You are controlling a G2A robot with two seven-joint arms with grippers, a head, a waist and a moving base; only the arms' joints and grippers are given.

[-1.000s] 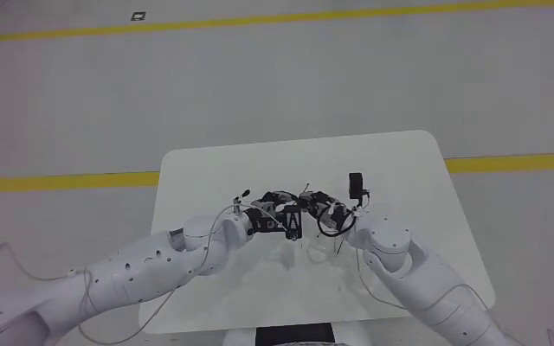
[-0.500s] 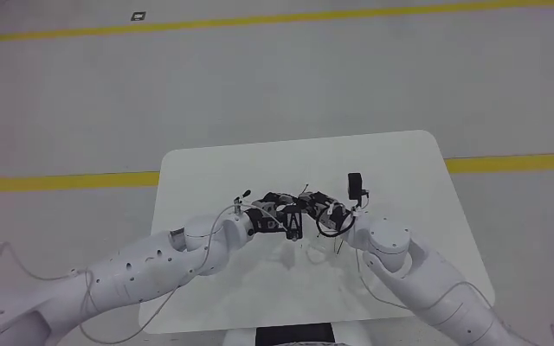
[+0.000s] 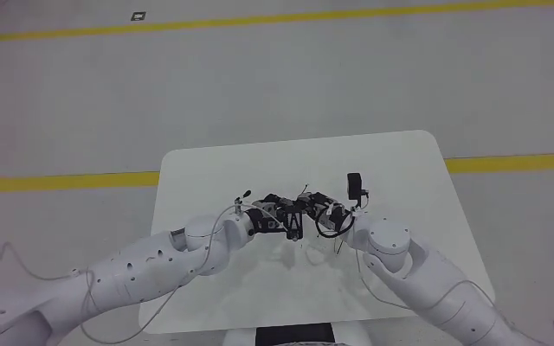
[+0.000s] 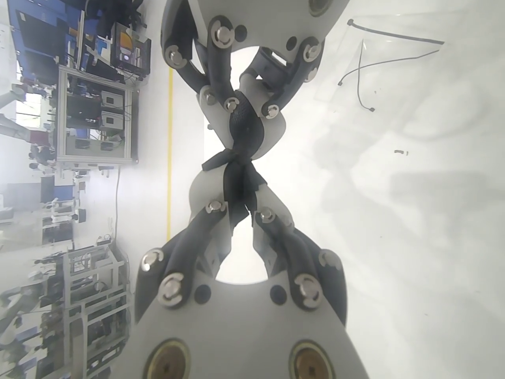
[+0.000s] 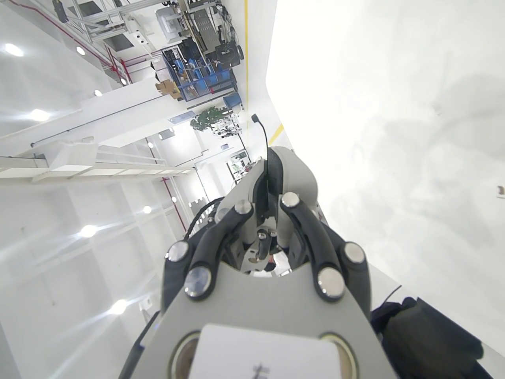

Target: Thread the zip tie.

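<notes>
Above the middle of the white table, my two grippers meet tip to tip. The left gripper is shut, its black pads pressed together. The right gripper faces it, also shut. A black zip tie pokes out sideways where the fingertips meet. In the right wrist view the thin zip tie rises out of the shut right gripper and ends in a small head. How much of the tie sits inside the left pads is hidden.
A clear plastic bag lies on the table on the near side of the grippers, with a spare zip tie on it and thin loose ties beside it. The bag lies near the right arm. Bare tabletop surrounds both arms.
The left gripper has just closed; the right stays shut, and they are still tip to tip. The right arm has edged very slightly toward the left one.
</notes>
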